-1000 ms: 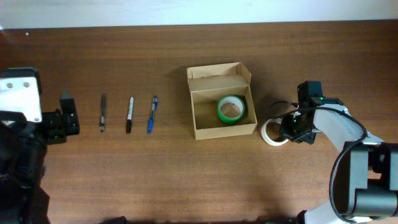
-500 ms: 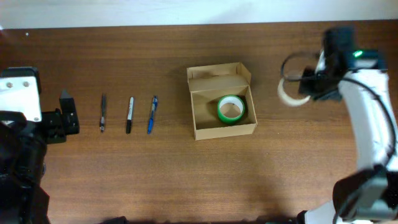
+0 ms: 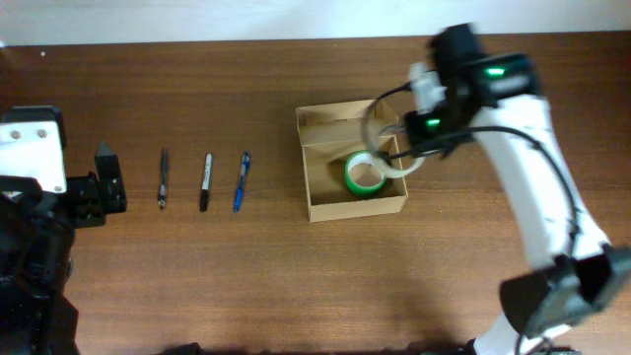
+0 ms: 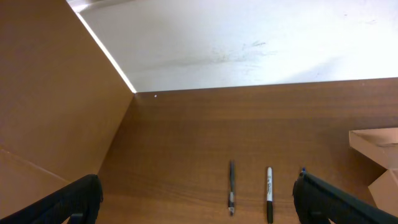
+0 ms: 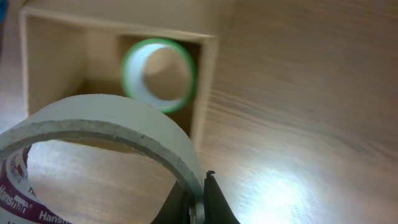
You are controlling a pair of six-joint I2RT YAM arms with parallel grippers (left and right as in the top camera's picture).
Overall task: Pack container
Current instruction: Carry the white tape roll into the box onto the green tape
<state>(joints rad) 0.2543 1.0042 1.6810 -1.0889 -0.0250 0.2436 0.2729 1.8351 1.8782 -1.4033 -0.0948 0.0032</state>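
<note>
- Change: the right gripper (image 3: 402, 148) has carried the cream tape roll (image 3: 398, 169) from the table (image 3: 296, 276), where it lay just right of the cardboard box (image 3: 355, 209) 1.0 s ago, up (0.5 s ago) and now over the box's right-hand part.
- Overhead view shows motion blur on roll and arm, so transfer is prob. not finished.
- Right jaws: clenched on the roll's wall. Wrist view shows both fingers pinching the rim at the bottom edge of the frame.
- Roll is held clear above the box, not yet inside.
- Box position: centre of table, lid flap open toward the far side, unchanged.
- Green tape roll (image 3: 350, 176) lies flat in the box's near-right corner, unchanged.
- Left gripper (image 3: 110, 182): jaws spread wide, empty, parked at the left edge, unchanged.
- Black pen (image 3: 163, 178), marker (image 3: 205, 182) and blue pen (image 3: 240, 181) lie untouched, left of box.
- Judgement: 2nd item is about to be lowered and released. The free floor area is left of the green roll, so aim there to avoid stacking.
</note>
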